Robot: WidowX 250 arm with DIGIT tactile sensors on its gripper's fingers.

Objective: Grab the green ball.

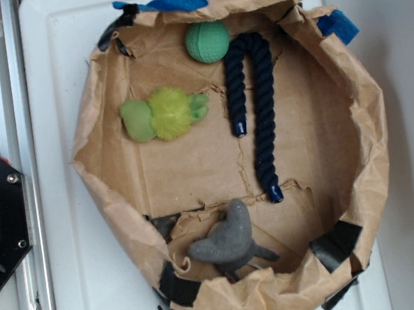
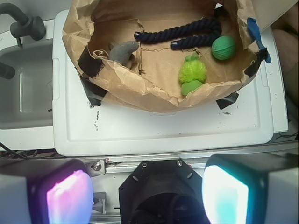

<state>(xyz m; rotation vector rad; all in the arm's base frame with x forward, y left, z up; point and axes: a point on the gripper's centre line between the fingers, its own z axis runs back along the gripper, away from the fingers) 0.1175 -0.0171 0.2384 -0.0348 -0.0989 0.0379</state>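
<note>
While the green ball lies far off, the fingers stand spread.

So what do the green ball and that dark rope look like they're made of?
Green ball: probably rubber, matte, with a finely dimpled surface and no shine. Dark rope: twisted navy fibre, likely cotton or similar; the spiral strands show, and its ends look capped with something glossier.
</note>
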